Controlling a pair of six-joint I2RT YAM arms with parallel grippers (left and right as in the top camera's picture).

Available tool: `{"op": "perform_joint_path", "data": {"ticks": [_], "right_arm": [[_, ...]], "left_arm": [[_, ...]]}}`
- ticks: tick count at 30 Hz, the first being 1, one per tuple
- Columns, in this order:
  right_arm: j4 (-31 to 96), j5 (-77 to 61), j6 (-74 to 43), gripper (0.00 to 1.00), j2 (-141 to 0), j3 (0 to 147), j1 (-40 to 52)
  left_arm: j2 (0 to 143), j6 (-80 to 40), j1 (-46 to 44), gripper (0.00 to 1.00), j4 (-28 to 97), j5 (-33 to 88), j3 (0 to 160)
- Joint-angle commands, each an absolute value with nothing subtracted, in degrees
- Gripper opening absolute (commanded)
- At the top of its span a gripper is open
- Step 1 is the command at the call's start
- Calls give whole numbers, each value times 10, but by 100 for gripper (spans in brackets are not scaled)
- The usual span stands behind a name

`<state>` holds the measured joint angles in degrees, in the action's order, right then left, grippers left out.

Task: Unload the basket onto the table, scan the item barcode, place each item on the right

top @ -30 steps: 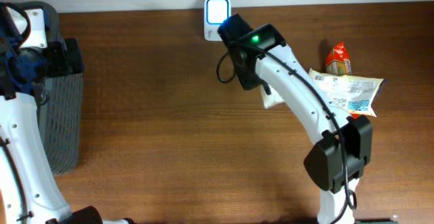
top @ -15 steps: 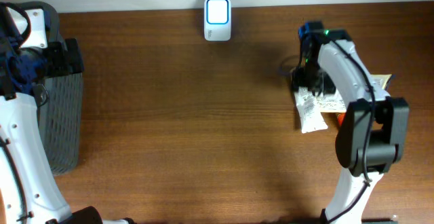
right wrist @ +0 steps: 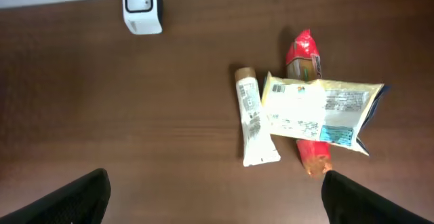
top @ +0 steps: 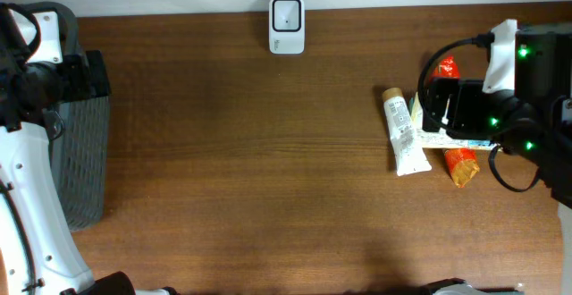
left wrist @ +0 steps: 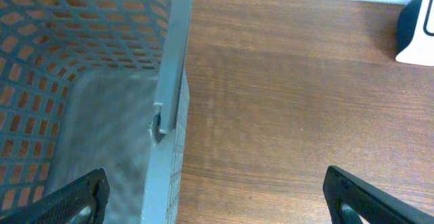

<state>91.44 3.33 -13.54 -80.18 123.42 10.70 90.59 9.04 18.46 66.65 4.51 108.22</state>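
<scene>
Brown wooden desk, two arms, one at each side.

Left tool: fingers spread wide at the lower corners of the left wrist view, gripping nothing. It hangs over the rim of a grey perforated plastic basket, half above the basket and half above bare desk. In the overhead view the basket stands at the left edge of the desk under the left arm.

Right tool: fingers spread wide at the lower corners of the right wrist view, nothing between them, held high above the desk and touching none of the items.

White squeeze tube with a tan cap and small black print lies flat on the desk at the right, cap end toward the far edge, apart from both tools. In the right wrist view the tube lies just beside a pale yellow flat packet with a printed label; their edges meet, and I cannot tell whether they overlap. The packet lies across a red and orange snack pouch, whose two ends stick out on either side. In the overhead view the right arm covers most of the packet.

Small white rectangular scanner with a rounded screen stands at the far edge of the desk, mid-width, well apart from the tube.
</scene>
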Motion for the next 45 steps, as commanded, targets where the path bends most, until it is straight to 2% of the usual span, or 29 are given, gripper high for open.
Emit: {"op": "perform_joint_path", "data": {"ticks": [1, 4, 10, 14, 18, 21, 39, 41, 43, 45], "right_arm": [[891, 37, -139, 99, -807, 1222, 109], [761, 64, -132, 99, -740, 1094, 109], [392, -11, -123, 99, -396, 563, 10], [157, -11, -123, 99, -166, 245, 5], [75, -6, -123, 99, -20, 64, 13], [46, 2, -122, 99, -2, 3, 15], [45, 17, -107, 99, -2, 3, 15], [45, 17, -107, 99, -2, 3, 15], [45, 17, -107, 99, -2, 3, 15], [45, 17, -107, 99, -2, 3, 15]], "left_arm": [[902, 98, 187, 99, 667, 51, 1086], [902, 98, 187, 99, 667, 51, 1086], [902, 98, 187, 99, 667, 51, 1086], [902, 98, 187, 99, 667, 51, 1086], [902, 98, 187, 99, 667, 51, 1086], [902, 98, 187, 99, 667, 51, 1086], [889, 98, 185, 99, 667, 51, 1084], [841, 98, 167, 99, 667, 46, 1043], [761, 100, 130, 99, 639, 21, 923], [659, 100, 102, 99, 508, 17, 754]]}}
